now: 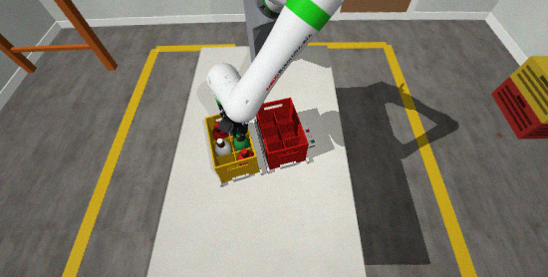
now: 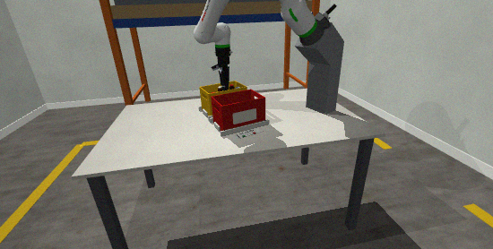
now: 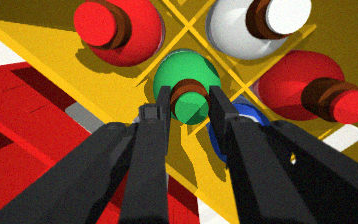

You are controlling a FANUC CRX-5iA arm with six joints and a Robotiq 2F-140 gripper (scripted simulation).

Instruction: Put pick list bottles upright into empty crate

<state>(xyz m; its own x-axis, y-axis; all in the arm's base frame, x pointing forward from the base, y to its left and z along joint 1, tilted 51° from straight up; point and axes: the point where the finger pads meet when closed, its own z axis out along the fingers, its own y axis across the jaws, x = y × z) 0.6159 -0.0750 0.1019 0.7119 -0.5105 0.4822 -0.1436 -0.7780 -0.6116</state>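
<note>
The yellow crate (image 1: 232, 147) holds several bottles and stands left of the empty red crate (image 1: 281, 132). In the wrist view my gripper (image 3: 189, 100) is shut on the neck of the green-label bottle (image 3: 187, 82), which stands upright in its cell. Around it stand a red bottle (image 3: 117, 29), a white bottle (image 3: 252, 25), another red bottle (image 3: 307, 87) and a blue bottle partly hidden by a finger. The pick list (image 2: 249, 133) lies in front of the red crate; its marks are too small to read.
The red crate's wall (image 3: 20, 115) lies close beside the gripper's left finger. The grey robot pedestal (image 2: 324, 72) stands on the table behind and right of the crates. An orange rack (image 2: 125, 38) stands behind the table. Red and yellow crates (image 1: 524, 97) sit on the floor far right.
</note>
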